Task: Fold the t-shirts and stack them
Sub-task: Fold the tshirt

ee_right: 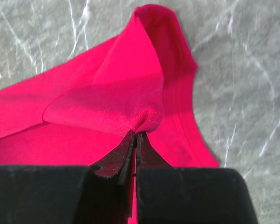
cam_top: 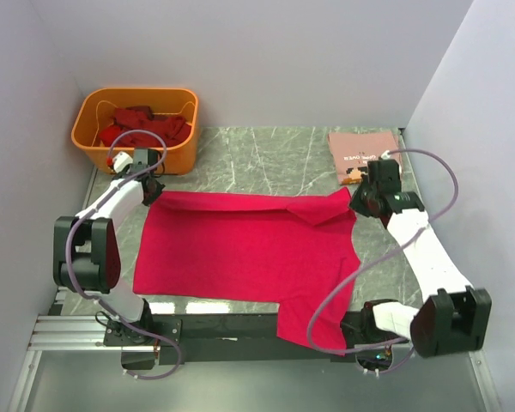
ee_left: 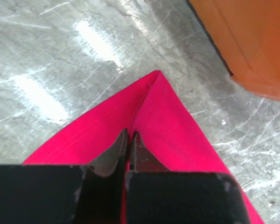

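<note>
Crimson tee clamped at far corners by both jaws; dark tees heaped in tub beyond left jaws.

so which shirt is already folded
The salmon-pink shirt, far right; the crimson shirt lies spread out, the dark red shirts are heaped in the tub.

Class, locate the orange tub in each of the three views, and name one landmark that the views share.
Top external: the orange tub sits at the upper left.
Left wrist: its wall fills the upper right corner.
Right wrist: not in view.
Shared landmark: the crimson-pink t-shirt, seen in all three.
</note>
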